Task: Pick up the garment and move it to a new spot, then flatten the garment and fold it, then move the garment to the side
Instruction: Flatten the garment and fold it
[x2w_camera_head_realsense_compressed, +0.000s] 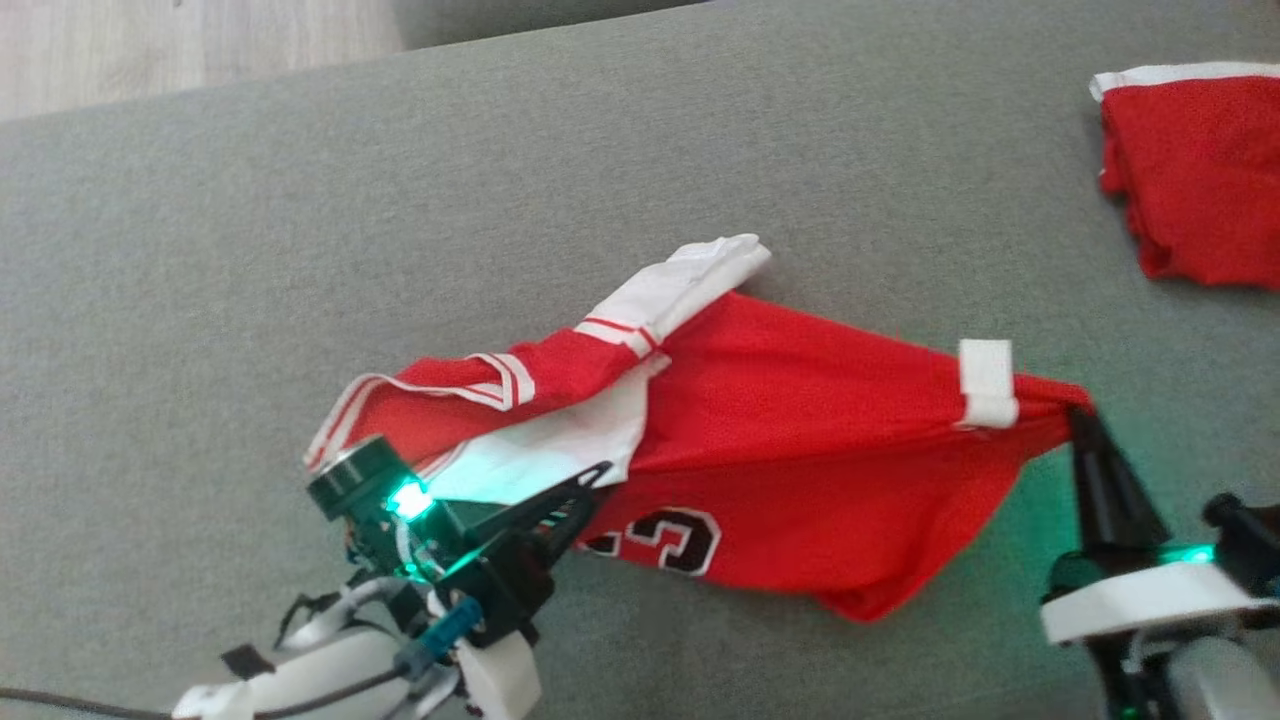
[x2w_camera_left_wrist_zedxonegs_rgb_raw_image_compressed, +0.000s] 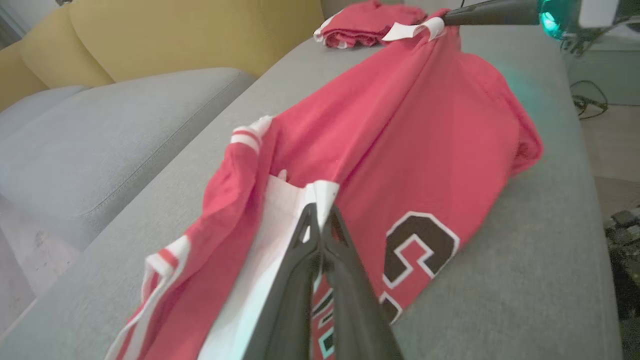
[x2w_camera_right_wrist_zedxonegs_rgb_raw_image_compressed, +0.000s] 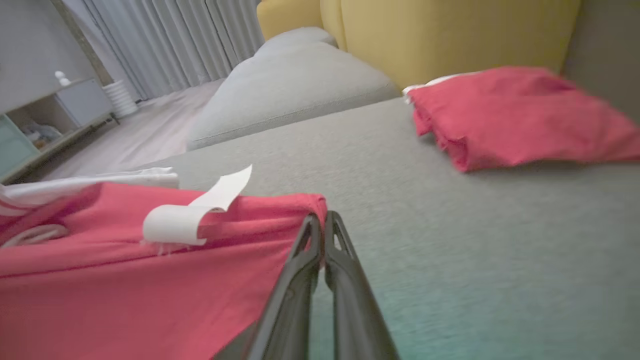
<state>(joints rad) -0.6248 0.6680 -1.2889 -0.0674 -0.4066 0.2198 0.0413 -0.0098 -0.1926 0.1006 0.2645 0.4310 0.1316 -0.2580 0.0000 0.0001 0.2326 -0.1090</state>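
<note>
Red jersey (x2w_camera_head_realsense_compressed: 790, 420) lies rumpled mid grey cushion (x2w_camera_head_realsense_compressed: 600, 150); left pincer (x2w_camera_head_realsense_compressed: 600, 470) pinches its white edge at eight o'clock, right pincer (x2w_camera_head_realsense_compressed: 1078, 415) its hem corner at three; likely pick-up; next, lift both together, cloth taut.

L: left end effector (x2w_camera_head_realsense_compressed: 598, 472) fingers pressed together on the garment (x2w_camera_head_realsense_compressed: 800, 430), pointing up-right, pale left forearm (x2w_camera_head_realsense_compressed: 330, 670) low at lower left | R: right end effector (x2w_camera_head_realsense_compressed: 1078, 415) fingers together (tips pinching a garment corner), pointing up from lower right

I see a grey sofa (x2w_camera_right_wrist_zedxonegs_rgb_raw_image_compressed: 300, 85) with yellow backs (x2w_camera_right_wrist_zedxonegs_rgb_raw_image_compressed: 450, 35), pale curtains (x2w_camera_right_wrist_zedxonegs_rgb_raw_image_compressed: 175, 40), a wood floor (x2w_camera_head_realsense_compressed: 150, 50) and a low shelf (x2w_camera_right_wrist_zedxonegs_rgb_raw_image_compressed: 75, 107).
</note>
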